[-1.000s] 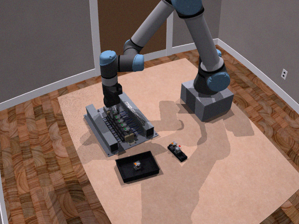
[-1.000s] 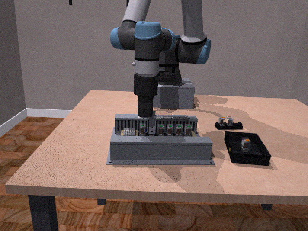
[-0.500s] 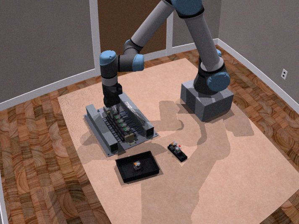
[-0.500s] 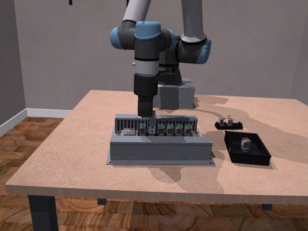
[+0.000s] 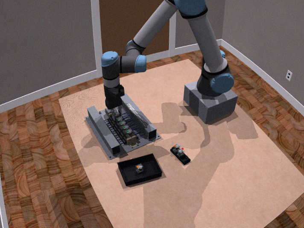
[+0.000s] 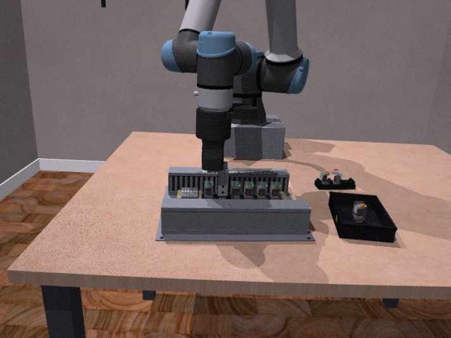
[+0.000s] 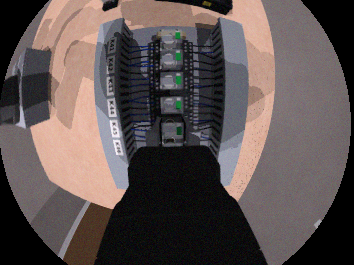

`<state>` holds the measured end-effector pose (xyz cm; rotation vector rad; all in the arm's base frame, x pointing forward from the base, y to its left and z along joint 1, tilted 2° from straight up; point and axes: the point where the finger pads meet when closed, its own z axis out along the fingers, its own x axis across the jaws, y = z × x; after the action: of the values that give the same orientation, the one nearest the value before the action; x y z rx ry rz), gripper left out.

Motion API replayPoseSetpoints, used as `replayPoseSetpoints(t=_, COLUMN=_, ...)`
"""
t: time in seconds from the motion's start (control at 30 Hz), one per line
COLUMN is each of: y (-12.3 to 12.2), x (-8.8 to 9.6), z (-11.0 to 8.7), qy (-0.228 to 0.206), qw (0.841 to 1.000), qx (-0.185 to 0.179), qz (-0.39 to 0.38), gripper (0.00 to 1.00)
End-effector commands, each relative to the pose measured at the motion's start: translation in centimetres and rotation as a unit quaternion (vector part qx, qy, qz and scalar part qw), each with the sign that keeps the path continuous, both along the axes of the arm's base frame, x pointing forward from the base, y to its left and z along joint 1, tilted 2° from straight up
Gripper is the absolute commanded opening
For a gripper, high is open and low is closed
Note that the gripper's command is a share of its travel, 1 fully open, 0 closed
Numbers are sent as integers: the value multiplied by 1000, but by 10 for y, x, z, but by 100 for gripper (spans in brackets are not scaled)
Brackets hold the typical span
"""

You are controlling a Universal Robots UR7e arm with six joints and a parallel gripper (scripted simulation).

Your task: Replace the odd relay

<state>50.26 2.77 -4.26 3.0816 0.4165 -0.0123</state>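
My gripper (image 5: pixel 115 115) (image 6: pixel 222 190) (image 7: pixel 172 124) points down into the relay row, its fingers shut on a green-button relay (image 7: pixel 171 126) at the K45 position. That relay's button is on the same side as the other green buttons; whether its top is level with them I cannot tell. Other green-button relays (image 6: pixel 235 190) (image 7: pixel 171 81) stand along the row, one of them (image 6: pixel 208 190) beyond the gripper. An orange-button relay (image 5: pixel 139 168) (image 6: pixel 359 212) stands in the black tray (image 5: pixel 143 179) (image 6: pixel 366 235) (image 7: pixel 185 0), button up. The socket under the gripped relay is hidden.
Grey wiring ducts (image 5: pixel 103 131) (image 6: pixel 235 221) (image 7: pixel 235 91) flank the row closely on both sides. A black holder (image 5: pixel 186 160) (image 6: pixel 348 185) beside the tray bears an orange-button relay (image 6: pixel 323 178) and a red-button relay (image 6: pixel 337 178). Pale terminal blocks (image 6: pixel 189 192) sit at the row's end nearer the gripper.
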Motion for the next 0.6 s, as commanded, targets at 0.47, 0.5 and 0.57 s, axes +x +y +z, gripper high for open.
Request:
replayPoseSetpoints(t=0.47, y=0, x=0, z=-1, qy=-1, qw=1000, qx=0, qz=0, gripper=0)
replayPoseSetpoints(t=0.5, y=0, x=0, z=-1, qy=-1, qw=1000, qx=0, qz=0, gripper=0)
replayPoseSetpoints(t=0.57, y=0, x=0, z=-1, qy=-1, qw=1000, qx=0, qz=0, gripper=0)
